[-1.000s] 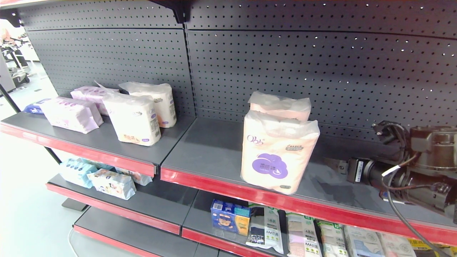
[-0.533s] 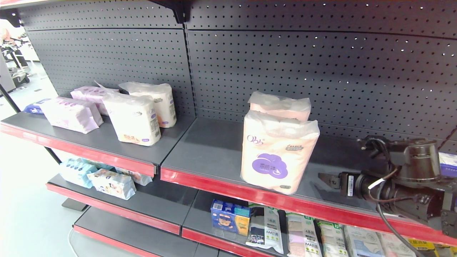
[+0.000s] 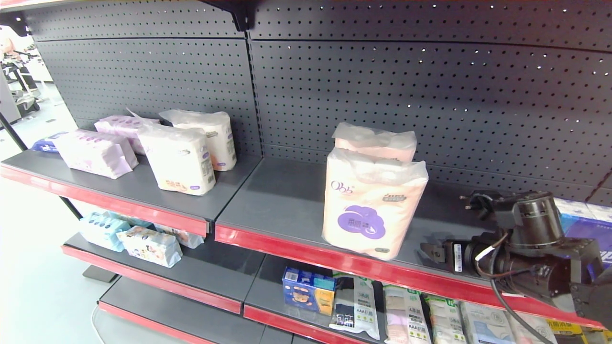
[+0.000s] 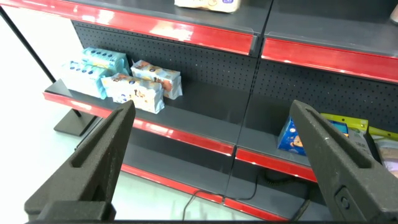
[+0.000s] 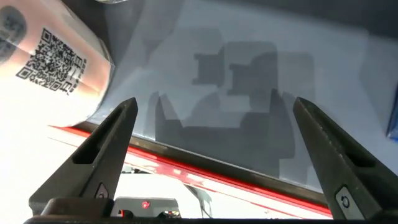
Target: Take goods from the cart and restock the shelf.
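Two peach tissue packs stand on the upper shelf (image 3: 287, 200), one (image 3: 370, 203) at the front edge and a second (image 3: 375, 141) behind it. My right gripper (image 3: 430, 251) hovers just over the shelf's red front lip, to the right of the front pack, fingers open and empty. In the right wrist view the same gripper (image 5: 214, 155) spans bare shelf surface, with the front pack (image 5: 50, 68) off to one side. My left gripper (image 4: 217, 155) is open with nothing between its fingers, low down and facing the lower shelves.
White and pink tissue packs (image 3: 179, 157) fill the left shelf section. A blue pack (image 3: 585, 222) lies at the far right behind my right arm. Lower shelves hold light-blue packs (image 3: 103, 229), a blue box (image 3: 308, 289) and flat packets (image 3: 406, 315). Bare shelf lies between the sections.
My right arm has lowered a little toward the shelf, moving down and left in the head view. The blue pack at far right has come into sight.
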Robot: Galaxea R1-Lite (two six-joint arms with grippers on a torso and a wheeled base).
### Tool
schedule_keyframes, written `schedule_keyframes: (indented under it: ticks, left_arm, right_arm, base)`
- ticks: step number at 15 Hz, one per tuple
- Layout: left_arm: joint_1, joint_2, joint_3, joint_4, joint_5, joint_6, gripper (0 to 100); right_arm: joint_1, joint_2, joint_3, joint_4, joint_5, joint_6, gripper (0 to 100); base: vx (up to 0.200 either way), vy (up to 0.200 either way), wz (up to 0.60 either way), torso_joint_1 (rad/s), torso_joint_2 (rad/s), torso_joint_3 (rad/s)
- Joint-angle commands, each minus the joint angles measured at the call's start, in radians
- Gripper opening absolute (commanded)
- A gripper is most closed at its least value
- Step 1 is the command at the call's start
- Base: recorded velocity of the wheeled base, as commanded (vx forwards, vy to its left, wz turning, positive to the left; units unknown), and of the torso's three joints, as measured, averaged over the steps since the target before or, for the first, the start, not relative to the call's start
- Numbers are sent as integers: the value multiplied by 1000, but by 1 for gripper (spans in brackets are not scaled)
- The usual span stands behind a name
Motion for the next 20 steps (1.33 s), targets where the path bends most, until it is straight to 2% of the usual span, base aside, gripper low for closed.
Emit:
schedule_keyframes:
  ticks: [1, 6, 9, 20]
  left_arm:
    - [0, 0, 0, 0, 0, 0, 100]
    - [0, 0, 0, 0, 0, 0, 100]
    - [0, 0, 0, 0, 0, 0, 100]
    - [0, 0, 0, 0, 0, 0, 100]
  right_arm:
    - [10, 13, -6, -1, 0, 0, 100]
    - [36, 34, -20, -1, -8, 17, 100]
    - [73, 54, -60, 24, -57, 57, 100]
    - [108, 70, -101, 50, -68, 80, 100]
  base:
    - [0, 0, 0, 0, 0, 0]
    - [0, 0, 0, 0, 0, 0]
    - [0, 0, 0, 0, 0, 0]
    - [0, 0, 0, 0, 0, 0]
